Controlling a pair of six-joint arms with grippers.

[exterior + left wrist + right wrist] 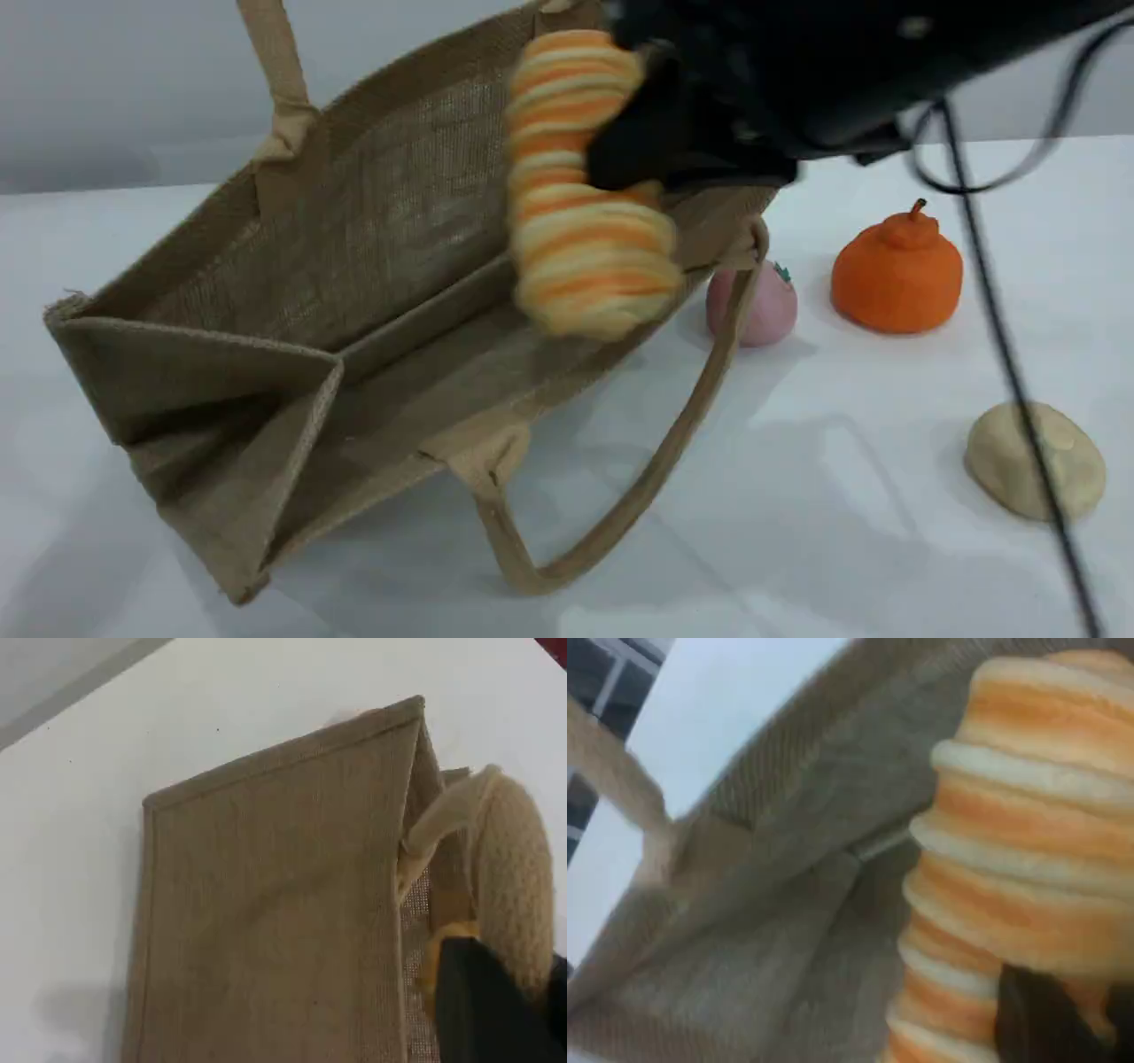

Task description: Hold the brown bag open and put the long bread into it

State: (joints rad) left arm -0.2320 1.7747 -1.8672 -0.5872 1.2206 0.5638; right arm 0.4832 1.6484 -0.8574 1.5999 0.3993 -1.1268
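Observation:
The brown bag [372,221] lies on its side on the white table, its mouth gaping toward the right front. Its upper handle [276,80] is pulled up out of the scene view's top edge. In the left wrist view my left gripper [474,997] is shut on that beige handle [514,868], above the bag's outer wall [266,930]. The long bread [585,221], striped orange and cream, hangs upright at the bag's mouth, its lower end over the lower wall. My right gripper [625,164] is shut on its upper half. Up close, the bread [1019,842] fills the right wrist view before the bag's inside [771,930].
The bag's lower handle [638,496] loops out flat over the table. Right of the bag stand a pink fruit [766,306], an orange fruit [897,275] and a pale bun [1032,461]. A black cable [1001,337] hangs across the right side.

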